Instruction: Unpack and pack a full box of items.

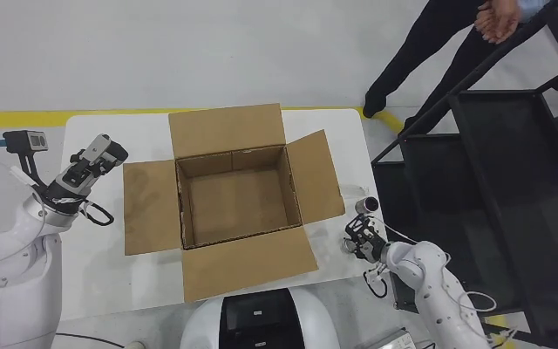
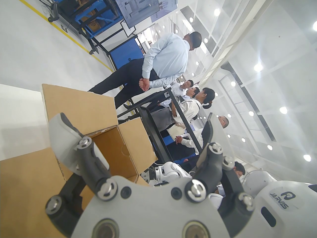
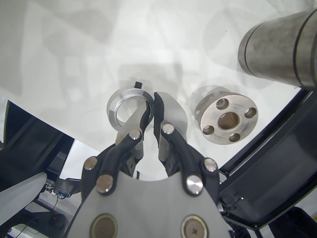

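Observation:
The open cardboard box stands in the middle of the white table, all flaps spread and its inside bare. My right gripper is low over the table off the box's right flap. It is shut on the wall of a metal ring with a set screw, one finger inside the ring and one outside. A round metal flange lies close beside the ring. A steel cylinder lies a bit farther off. My left gripper is held open in the air to the left of the box, holding nothing.
A black metal rack stands right against the table's right edge, close to my right arm. The box's flaps cover much of the tabletop. Bare table strips lie left of the box and along the front.

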`<move>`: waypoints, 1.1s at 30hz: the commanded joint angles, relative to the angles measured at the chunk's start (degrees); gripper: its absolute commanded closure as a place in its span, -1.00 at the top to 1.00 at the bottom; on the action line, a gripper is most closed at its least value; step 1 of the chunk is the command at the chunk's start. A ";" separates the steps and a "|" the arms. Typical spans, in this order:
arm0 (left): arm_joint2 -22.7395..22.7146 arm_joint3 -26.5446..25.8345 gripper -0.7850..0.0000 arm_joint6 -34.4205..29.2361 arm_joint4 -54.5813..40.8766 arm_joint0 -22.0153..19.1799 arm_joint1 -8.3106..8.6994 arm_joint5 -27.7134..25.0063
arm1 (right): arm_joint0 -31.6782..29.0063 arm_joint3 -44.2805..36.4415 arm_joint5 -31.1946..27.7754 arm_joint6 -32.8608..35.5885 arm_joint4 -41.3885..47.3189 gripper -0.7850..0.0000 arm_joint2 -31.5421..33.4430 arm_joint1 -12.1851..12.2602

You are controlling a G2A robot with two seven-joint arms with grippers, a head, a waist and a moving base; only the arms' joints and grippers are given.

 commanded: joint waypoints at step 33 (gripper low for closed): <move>0.00 0.00 1.00 0.00 0.00 0.00 0.00 0.00 | -19.27 -30.94 -5.61 -11.68 30.51 -1.00 16.62 1.80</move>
